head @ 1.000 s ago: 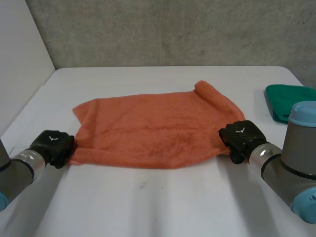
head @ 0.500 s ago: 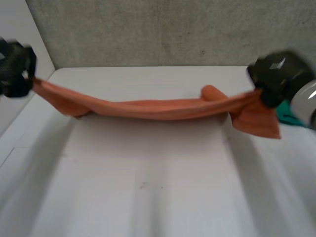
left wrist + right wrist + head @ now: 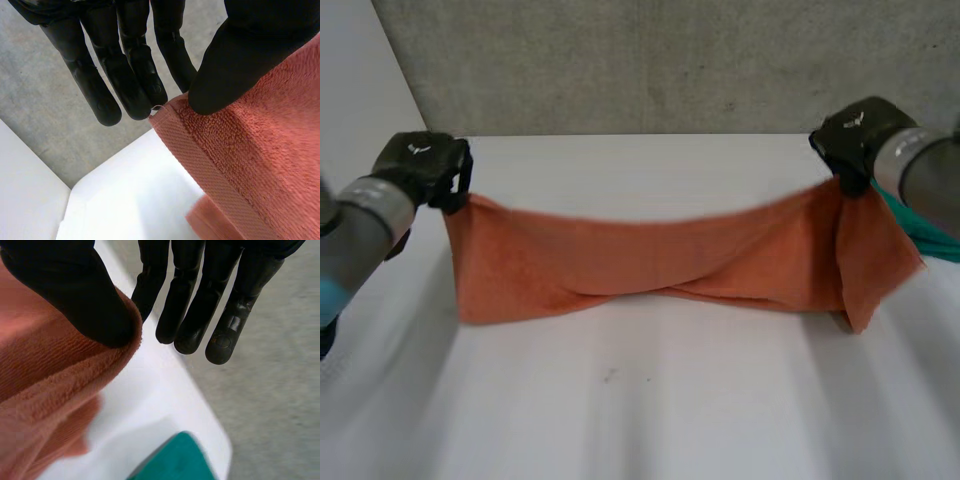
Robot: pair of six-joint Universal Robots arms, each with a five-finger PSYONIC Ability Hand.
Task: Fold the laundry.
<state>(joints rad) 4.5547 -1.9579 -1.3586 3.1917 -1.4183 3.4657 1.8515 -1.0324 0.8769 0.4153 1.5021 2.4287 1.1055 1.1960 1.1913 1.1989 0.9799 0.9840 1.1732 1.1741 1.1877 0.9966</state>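
An orange towel hangs stretched between my two hands above the white table, its lower edge at the tabletop. My left hand pinches the towel's upper left corner; in the left wrist view the thumb presses the corner of the orange towel against the fingers. My right hand holds the upper right corner, with a flap of cloth drooping beside it. In the right wrist view the thumb clamps the orange towel against the fingers.
A teal cloth lies at the table's right edge, partly behind the towel and right arm; the teal cloth also shows below my right hand. A grey wall stands behind the table.
Both hands have lifted the towel off the table by its near corners and carried it up and back. It lay flat a second ago; now it hangs between them.
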